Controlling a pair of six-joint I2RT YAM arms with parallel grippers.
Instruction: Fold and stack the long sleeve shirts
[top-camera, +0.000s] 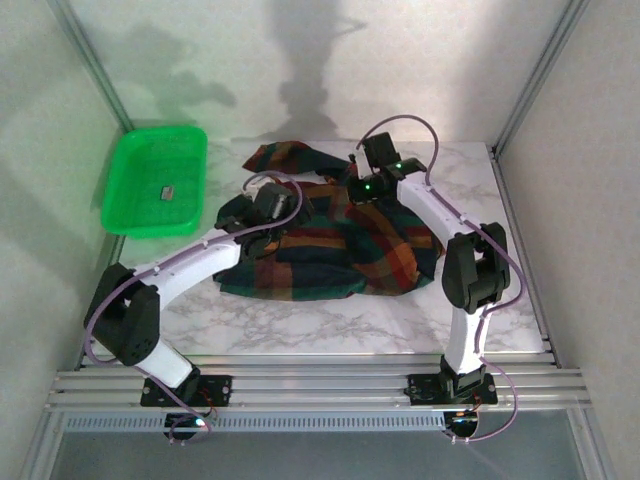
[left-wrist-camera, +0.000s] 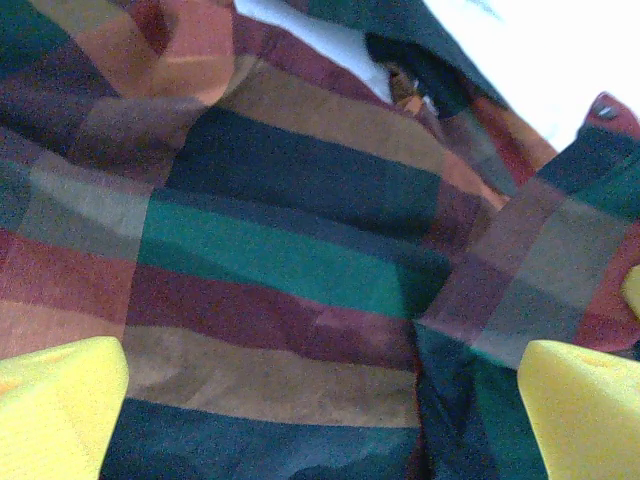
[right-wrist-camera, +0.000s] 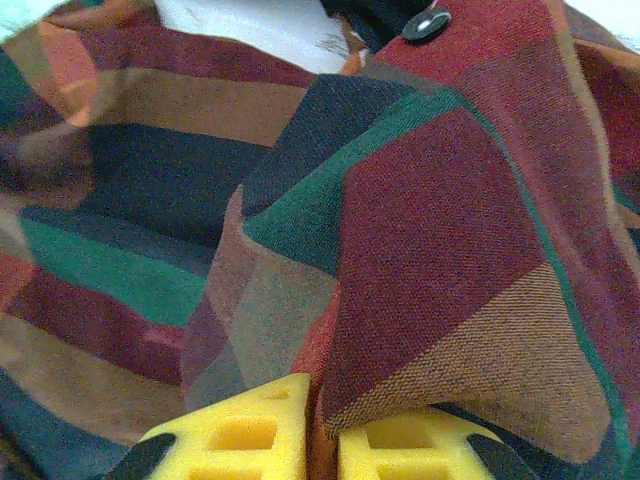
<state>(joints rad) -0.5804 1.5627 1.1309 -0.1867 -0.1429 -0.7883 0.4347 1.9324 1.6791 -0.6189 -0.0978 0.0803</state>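
Note:
A plaid long sleeve shirt (top-camera: 330, 250), checked in dark green, red, orange and navy, lies crumpled in a heap on the marble table. My left gripper (top-camera: 268, 205) hovers over its left part. In the left wrist view it (left-wrist-camera: 320, 400) is open wide, a yellow fingertip (left-wrist-camera: 60, 400) at each lower corner and flat cloth (left-wrist-camera: 300, 260) below. My right gripper (top-camera: 362, 190) is at the heap's far middle. In the right wrist view its (right-wrist-camera: 322, 430) jaws stand almost together, pinching a raised fold of the shirt (right-wrist-camera: 440, 230).
A bright green plastic tray (top-camera: 112, 195) sits at the back left with a small grey object (top-camera: 168, 191) inside. The marble table (top-camera: 330, 325) shows bare in front of the heap. Metal frame posts and white walls close in both sides.

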